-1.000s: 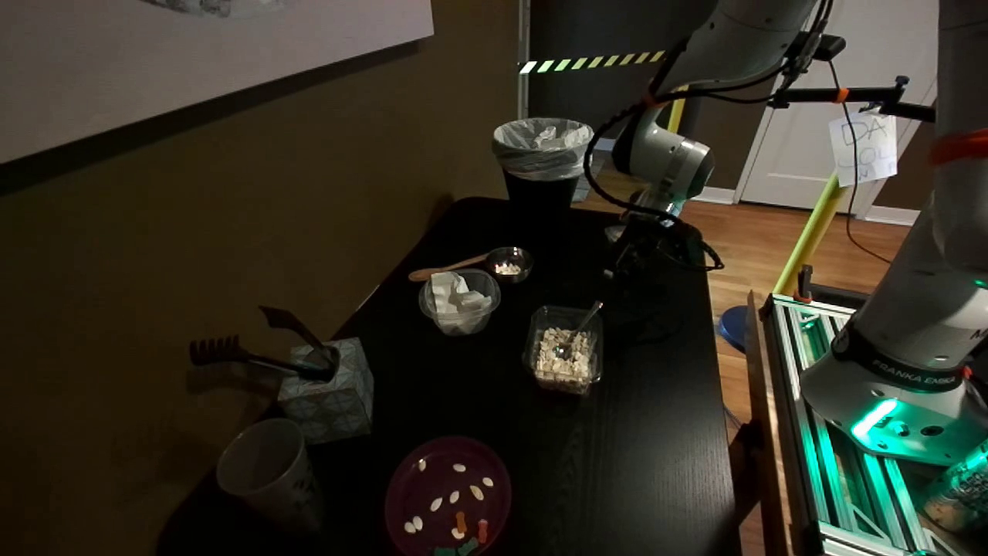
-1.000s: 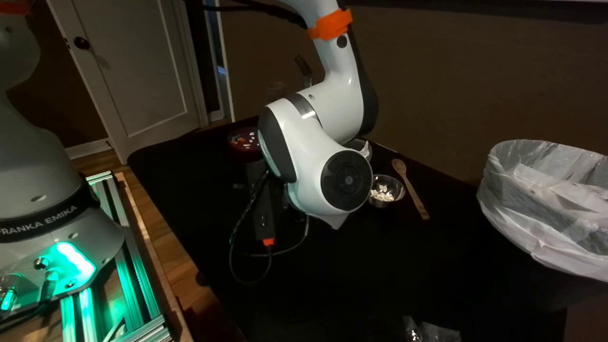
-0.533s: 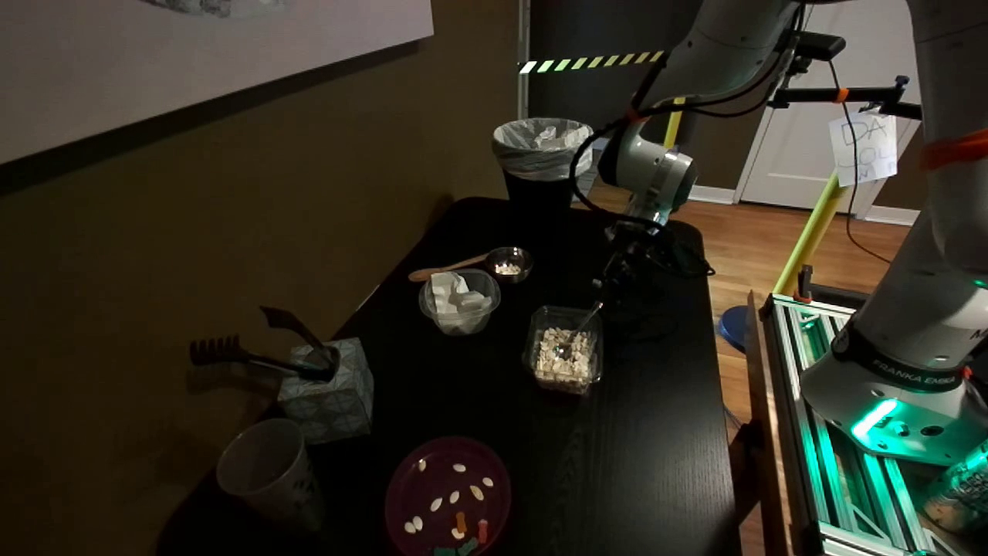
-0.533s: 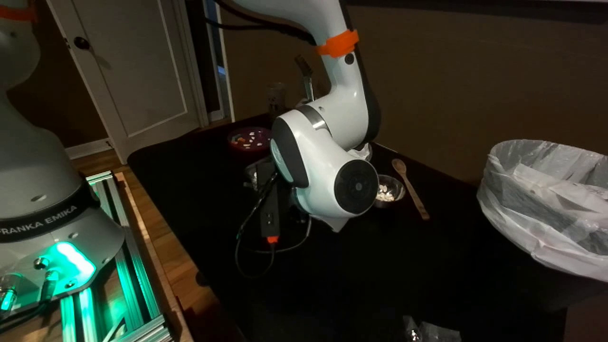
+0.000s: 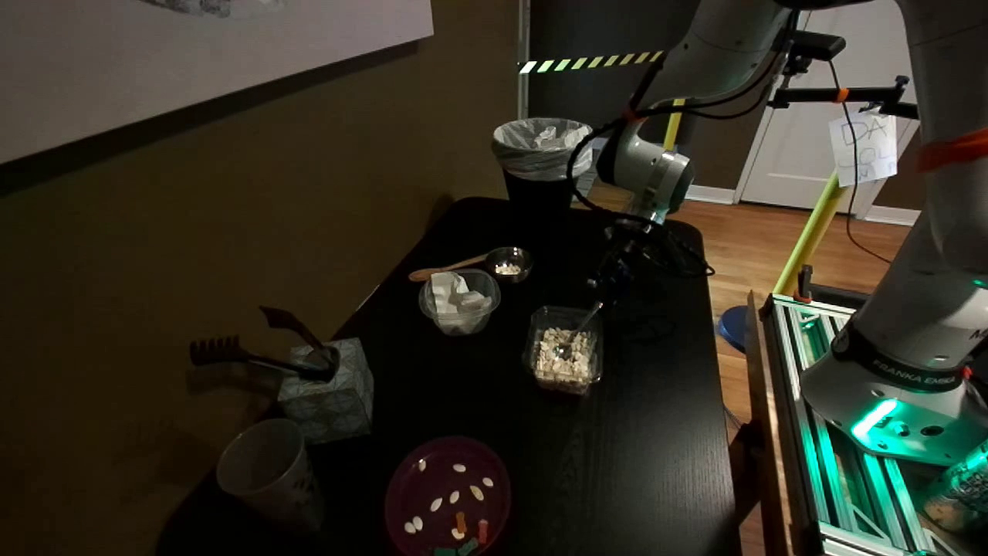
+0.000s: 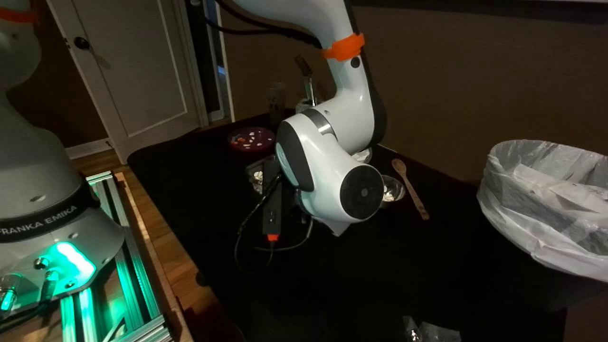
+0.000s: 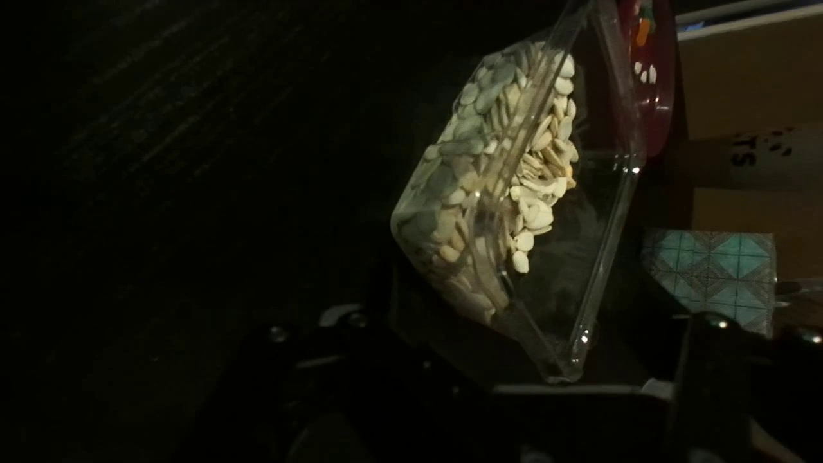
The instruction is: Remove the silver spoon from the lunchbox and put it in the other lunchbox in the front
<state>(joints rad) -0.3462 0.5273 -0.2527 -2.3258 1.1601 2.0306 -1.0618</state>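
The lunchbox [image 5: 540, 363], a clear square box of pale seeds, stands on the black table. It also shows in the wrist view [image 7: 607, 257], and partly behind the arm in an exterior view [image 6: 256, 178]. The silver spoon [image 5: 591, 315] leans in it, bowl in the seeds, handle over the far corner. I cannot make out the spoon in the dark wrist view. The other lunchbox [image 5: 461, 318], pale and rounded, holds white paper nearer the wall. My gripper [image 5: 606, 282] is just beyond the spoon handle's end. In the wrist view the gripper [image 7: 530, 321] has its fingers apart around the lunchbox corner.
A small bowl [image 5: 509, 266] with white bits and a wooden spoon [image 5: 448, 267] lie beyond. A tissue box [image 5: 328, 394] holding utensils, a cup [image 5: 266, 471] and a purple bowl [image 5: 451, 490] stand nearer the camera. A lined trash bin [image 5: 543, 154] stands at the table's far end.
My gripper has moved toward the lunchbox and is lower, close to the spoon handle. The arm shifted right in an exterior view, uncovering part of the lunchbox. The spoon has not moved.
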